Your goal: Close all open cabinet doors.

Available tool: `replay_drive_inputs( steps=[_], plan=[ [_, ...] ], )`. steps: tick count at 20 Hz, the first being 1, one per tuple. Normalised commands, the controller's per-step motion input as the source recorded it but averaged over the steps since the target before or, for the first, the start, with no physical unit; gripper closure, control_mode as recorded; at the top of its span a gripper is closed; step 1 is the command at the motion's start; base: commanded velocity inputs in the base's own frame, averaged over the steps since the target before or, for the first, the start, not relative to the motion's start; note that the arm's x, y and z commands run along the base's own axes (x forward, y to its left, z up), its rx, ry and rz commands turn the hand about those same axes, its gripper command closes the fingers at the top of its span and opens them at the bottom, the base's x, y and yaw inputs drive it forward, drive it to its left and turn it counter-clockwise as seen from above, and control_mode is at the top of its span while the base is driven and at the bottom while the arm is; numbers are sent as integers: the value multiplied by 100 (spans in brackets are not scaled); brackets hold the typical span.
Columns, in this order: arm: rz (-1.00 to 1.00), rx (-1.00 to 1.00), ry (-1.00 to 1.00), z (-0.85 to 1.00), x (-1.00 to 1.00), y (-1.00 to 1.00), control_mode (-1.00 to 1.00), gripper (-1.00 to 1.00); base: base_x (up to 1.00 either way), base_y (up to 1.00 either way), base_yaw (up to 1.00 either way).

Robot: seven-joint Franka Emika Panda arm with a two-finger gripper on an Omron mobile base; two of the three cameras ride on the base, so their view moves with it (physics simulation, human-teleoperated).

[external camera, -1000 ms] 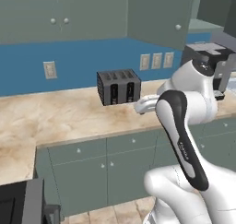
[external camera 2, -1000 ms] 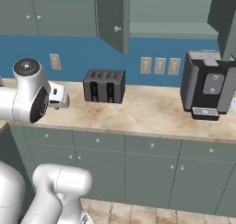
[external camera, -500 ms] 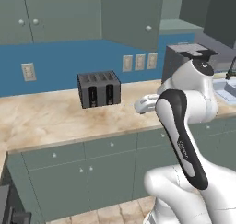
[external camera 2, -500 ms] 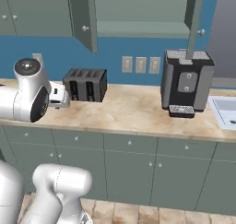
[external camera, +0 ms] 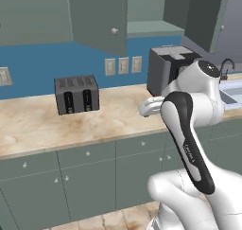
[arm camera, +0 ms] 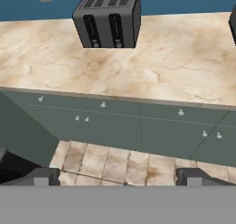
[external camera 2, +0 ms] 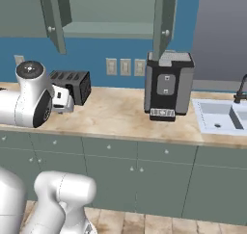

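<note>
Two upper cabinet doors stand open, swung out over the counter. The left open door (external camera: pixel 98 17) (external camera 2: pixel 54 15) carries its knob at the lower edge, and the right open door (external camera: pixel 204 15) (external camera 2: pixel 164 17) hangs above the coffee machine. Between them the cabinet's shelf (external camera 2: pixel 110 29) is bare. Further left, the upper doors (external camera: pixel 33 13) sit flush. Lower cabinet doors (arm camera: pixel 115 128) under the counter are flush too. My gripper (arm camera: pixel 119 180) (external camera: pixel 147 107) hovers at counter height, well below the open doors, fingertips (arm camera: pixel 42 176) wide apart, open and holding nothing.
A black toaster (external camera: pixel 76 93) (arm camera: pixel 109 18) stands on the marble counter (external camera: pixel 118 115) against the blue wall. The black coffee machine (external camera 2: pixel 169 85) is to its right, and a sink (external camera 2: pixel 219 114) with a faucet lies further right. Tiled floor (arm camera: pixel 124 165) runs before the cabinets.
The base has driven to the right, so the whole scene has slid left: toaster moved left in view, coffee machine and sink came in. The arm's pose is unchanged.
</note>
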Motion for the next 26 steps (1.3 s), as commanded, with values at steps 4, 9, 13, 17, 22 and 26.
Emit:
replay_drive_inputs(
  steps=[4,9,13,17,22,26],
  plan=[
    [0,0,0,0,0,0,100,-100,26,-33,-4],
    [0,0,0,0,0,0,100,-100,28,-5,-15],
    [0,0,0,0,0,0,100,-100,39,-16,-15],
    [0,0,0,0,0,0,100,-100,43,-24,-13],
    [0,0,0,0,0,0,100,-100,51,-21,-1],
    [0,0,0,0,0,0,100,-100,29,-30,6]
  ],
)
